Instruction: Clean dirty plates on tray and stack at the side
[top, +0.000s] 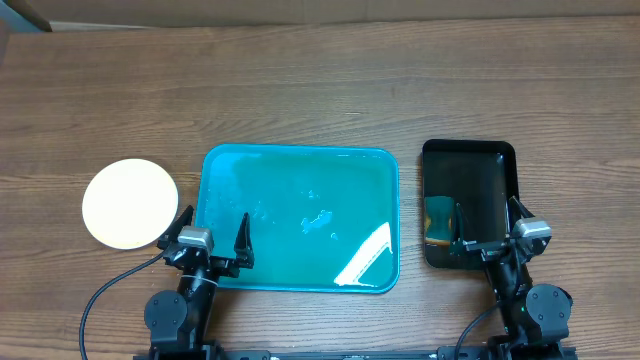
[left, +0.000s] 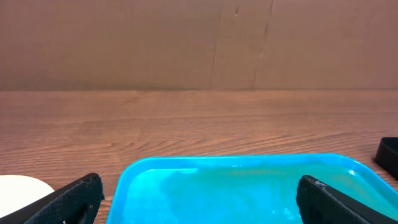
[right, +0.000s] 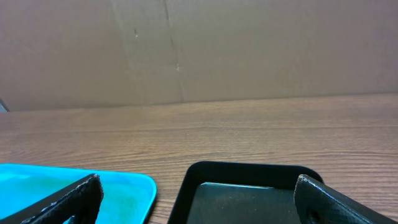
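Note:
The teal-blue tray (top: 300, 165) lies mid-table with no plate on it, only wet streaks and glare. It also shows in the left wrist view (left: 186, 171) and its corner in the right wrist view (right: 134, 186). A white plate (top: 129, 202) lies on the table left of the tray; only its top face shows, so I cannot tell if others lie under it. Its edge shows in the left wrist view (left: 18, 186). My left gripper (top: 214, 238) is open and empty over the tray's near left edge. My right gripper (top: 487, 225) is open and empty over the black tray.
A small black tray (top: 469, 152) stands right of the teal tray and holds a green-and-yellow sponge (top: 441, 222). It also shows in the right wrist view (right: 249, 174). A cardboard wall runs behind the wooden table.

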